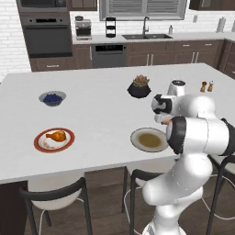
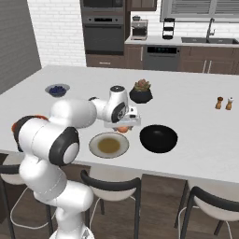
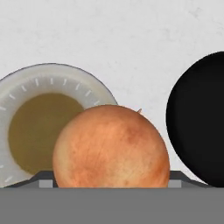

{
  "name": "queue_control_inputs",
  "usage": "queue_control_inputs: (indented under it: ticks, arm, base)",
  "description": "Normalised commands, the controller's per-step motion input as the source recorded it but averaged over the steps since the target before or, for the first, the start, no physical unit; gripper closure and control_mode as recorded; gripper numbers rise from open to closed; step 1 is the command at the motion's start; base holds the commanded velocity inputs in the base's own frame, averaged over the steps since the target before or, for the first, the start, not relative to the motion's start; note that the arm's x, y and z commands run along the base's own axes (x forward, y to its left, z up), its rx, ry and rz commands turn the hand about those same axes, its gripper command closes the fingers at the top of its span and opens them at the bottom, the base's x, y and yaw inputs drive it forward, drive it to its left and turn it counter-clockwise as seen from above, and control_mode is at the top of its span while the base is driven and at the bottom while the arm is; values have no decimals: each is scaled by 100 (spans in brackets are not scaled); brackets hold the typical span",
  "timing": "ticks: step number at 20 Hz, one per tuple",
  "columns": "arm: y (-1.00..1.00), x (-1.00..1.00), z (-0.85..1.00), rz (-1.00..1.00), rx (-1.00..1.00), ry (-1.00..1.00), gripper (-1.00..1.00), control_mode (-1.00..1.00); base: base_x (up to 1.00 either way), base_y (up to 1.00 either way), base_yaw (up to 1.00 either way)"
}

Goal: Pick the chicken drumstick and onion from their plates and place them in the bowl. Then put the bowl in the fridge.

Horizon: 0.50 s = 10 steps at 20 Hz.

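Gripper (image 2: 123, 127) carries onion (image 3: 111, 146) above counter (image 2: 196, 121), between grey-olive plate (image 2: 108, 144) and black bowl (image 2: 158, 138). Bare counter strip under it. Potted plant (image 2: 141, 91) stands just beyond gripper. Bowl mouth unobstructed.

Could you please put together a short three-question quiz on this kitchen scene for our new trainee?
1. True or false: the drumstick lies on the red-rimmed plate.
2. What is the gripper holding? A) the onion B) a pepper shaker C) the berry bowl
3. Fill in: the grey plate sits between the robot and the black ____ in the right base view.

Key: 1 true; 2 A, the fingers close on it above the counter, between plate and bowl; 3 bowl.
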Motion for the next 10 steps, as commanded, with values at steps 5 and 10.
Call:
queue_control_inputs:
  ticks: [5, 10]
  arm:
    - [-100, 12, 26, -4, 0, 11, 100, -100]
    - [-79, 35, -48, -2, -1, 15, 100, -100]
  base:
    - [0, 0, 0]
    - [0, 0, 0]
